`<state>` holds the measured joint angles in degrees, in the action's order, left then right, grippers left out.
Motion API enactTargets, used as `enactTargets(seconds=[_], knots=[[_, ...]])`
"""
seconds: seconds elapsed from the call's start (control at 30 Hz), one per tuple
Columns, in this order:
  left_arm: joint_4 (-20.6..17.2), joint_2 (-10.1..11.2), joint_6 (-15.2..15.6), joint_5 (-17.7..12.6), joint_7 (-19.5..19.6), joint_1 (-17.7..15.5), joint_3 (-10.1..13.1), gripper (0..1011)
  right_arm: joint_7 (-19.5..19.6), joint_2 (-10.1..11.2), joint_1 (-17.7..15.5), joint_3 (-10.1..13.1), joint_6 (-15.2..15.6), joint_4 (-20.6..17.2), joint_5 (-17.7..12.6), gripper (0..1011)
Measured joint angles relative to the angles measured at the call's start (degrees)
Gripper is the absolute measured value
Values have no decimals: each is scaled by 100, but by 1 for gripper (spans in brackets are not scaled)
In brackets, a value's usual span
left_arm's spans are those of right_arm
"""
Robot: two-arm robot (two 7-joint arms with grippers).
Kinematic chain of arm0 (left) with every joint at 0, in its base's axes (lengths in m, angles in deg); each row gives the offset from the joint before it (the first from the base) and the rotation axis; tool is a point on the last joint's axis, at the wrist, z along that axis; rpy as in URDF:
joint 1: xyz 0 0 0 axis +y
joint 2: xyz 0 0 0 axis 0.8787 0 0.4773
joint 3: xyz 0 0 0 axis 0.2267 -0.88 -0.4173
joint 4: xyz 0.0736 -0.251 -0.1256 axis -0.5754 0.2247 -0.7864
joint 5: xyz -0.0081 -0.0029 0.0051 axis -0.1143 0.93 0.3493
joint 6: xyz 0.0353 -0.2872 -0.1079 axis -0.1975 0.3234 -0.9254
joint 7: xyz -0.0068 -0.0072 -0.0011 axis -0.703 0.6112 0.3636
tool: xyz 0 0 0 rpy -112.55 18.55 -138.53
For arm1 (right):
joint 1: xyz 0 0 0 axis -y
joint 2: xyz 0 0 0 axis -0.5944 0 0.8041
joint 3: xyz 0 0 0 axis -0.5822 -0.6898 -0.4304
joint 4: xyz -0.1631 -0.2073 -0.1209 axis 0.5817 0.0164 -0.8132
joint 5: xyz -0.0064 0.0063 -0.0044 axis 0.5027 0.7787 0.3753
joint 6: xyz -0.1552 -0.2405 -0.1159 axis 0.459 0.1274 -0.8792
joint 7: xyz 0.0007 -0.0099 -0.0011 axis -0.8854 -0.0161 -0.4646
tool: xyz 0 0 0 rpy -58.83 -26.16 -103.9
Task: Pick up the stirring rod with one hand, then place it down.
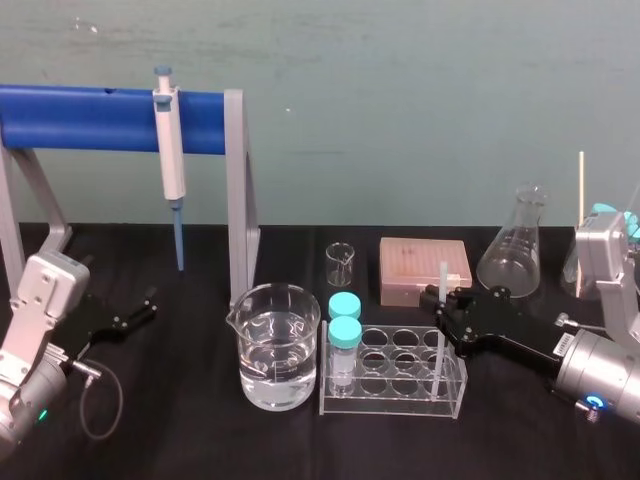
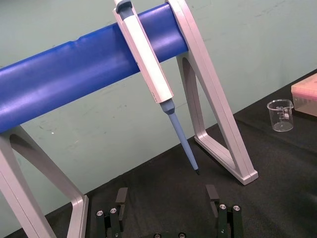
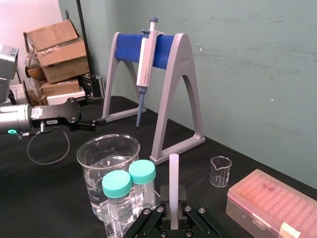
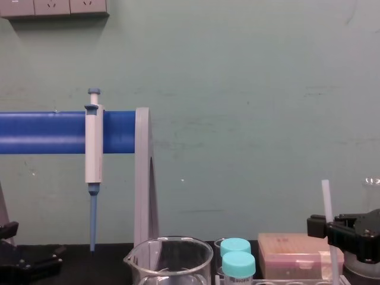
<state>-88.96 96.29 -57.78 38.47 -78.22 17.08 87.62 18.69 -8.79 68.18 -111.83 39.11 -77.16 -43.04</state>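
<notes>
Rod point(image 1: 443, 278) straight up and down, pinched tight in the closed jaws of the right gripper point(image 1: 447, 303). Top end poking up above the jaws, bottom end down in the right end of the clear rack point(image 1: 395, 405). Two tubes point(image 1: 345, 320) with teal caps at the rack's left end. Just left of the rack, a big beaker point(image 1: 278, 345) with water in it. Behind the rack, a small cup point(image 1: 340, 263), a pink box point(image 1: 425, 270) and a flask point(image 1: 512, 250). Far to the left, left gripper point(image 1: 140, 310) low over the black table point(image 1: 180, 440), jaws spread wide apart, holding nothing, near a blue stand point(image 1: 90, 118) with a pipette point(image 1: 168, 150) hanging on it.
</notes>
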Motion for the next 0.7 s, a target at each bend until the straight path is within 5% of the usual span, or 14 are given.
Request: enactTargets(seconds=[0.5, 0.7], knots=[[0, 0, 0, 0, 0, 0, 0, 1000, 12, 1, -1, 0, -1, 0, 4, 70], [0, 0, 0, 0, 0, 0, 0, 1000, 12, 4, -1, 1, -1, -1, 0, 221]])
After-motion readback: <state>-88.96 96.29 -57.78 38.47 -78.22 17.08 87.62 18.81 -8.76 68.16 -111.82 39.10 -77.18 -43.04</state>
